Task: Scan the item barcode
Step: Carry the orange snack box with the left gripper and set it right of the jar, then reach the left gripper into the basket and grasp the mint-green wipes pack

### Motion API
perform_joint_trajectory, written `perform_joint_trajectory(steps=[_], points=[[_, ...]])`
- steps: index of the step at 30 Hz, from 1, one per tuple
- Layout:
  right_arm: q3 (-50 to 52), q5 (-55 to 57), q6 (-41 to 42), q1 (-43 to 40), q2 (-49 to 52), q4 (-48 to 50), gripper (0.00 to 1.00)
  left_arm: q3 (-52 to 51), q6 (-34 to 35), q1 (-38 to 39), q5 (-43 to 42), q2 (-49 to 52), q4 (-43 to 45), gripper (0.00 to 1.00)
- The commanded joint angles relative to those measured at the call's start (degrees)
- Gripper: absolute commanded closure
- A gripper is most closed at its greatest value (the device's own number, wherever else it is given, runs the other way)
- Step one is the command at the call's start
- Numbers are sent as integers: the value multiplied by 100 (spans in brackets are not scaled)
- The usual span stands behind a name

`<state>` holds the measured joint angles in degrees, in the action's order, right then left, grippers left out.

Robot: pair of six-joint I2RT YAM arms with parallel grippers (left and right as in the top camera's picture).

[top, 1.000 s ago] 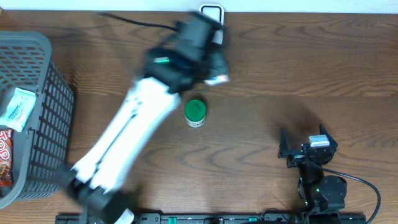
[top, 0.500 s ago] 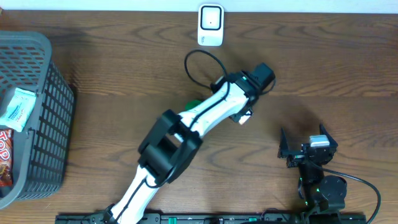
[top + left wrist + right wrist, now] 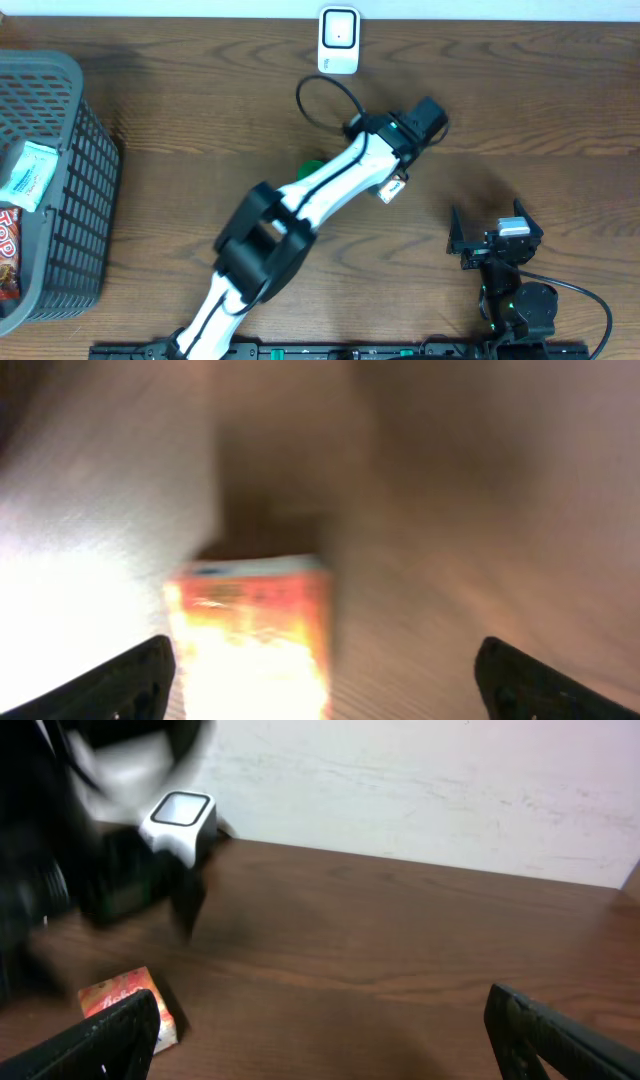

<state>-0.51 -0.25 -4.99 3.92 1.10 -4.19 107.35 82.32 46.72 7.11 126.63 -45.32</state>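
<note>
Just below the wide-spread left claw (image 3: 322,675), an orange box (image 3: 250,630), lettering unreadably blurred; right claw (image 3: 320,1020) likewise wide-spread.

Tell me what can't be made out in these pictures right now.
- Green-capped item, overhead: mostly hidden under the left arm.
- Orange box, left wrist view: blurred and glaring, print and any barcode unreadable.
- Red packet in the basket, overhead: cut off by the left edge.

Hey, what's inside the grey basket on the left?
A white packet and a red snack pack lie in the basket; anything beneath them or beyond the picture's edge is hidden.
</note>
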Motion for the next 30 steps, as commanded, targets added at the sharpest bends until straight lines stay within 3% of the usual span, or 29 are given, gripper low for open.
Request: perform_joint_trajectory(steps=[1,5,6,8,10,12,19,22,26,30], points=[[20,-7,68,-57,-9,-9,1,256,-2715,-103,684,-1226,704,1],[20,-9,66,-57,-9,-9,1,256,-6190,-326,887,-2404,1375,2],[20,-7,66,-57,-9,-11,1,256,-6662,-452,1325,-2741,1314,2],[20,-7,68,-57,-9,-11,1,256,-6900,-807,2500,-3287,1145,2],[20,-7,66,-57,-9,-11,1,256,-6896,-1381,3403,-3779,938,2],[20,-9,66,-57,-9,-9,1,256,-6787,-2264,3434,-4232,586,2],[20,-9,66,-57,-9,-11,1,232,-5051,-6229,1231,-4701,-1036,2],[20,-9,68,-57,-9,-11,1,72,-4299,-7495,529,-4487,-1486,2],[20,-7,66,-57,-9,-9,1,-407,-3989,-8421,-136,-4070,-1550,2],[20,-9,66,-57,-9,-11,1,-1276,-3790,-8776,-201,-3554,-1279,2]])
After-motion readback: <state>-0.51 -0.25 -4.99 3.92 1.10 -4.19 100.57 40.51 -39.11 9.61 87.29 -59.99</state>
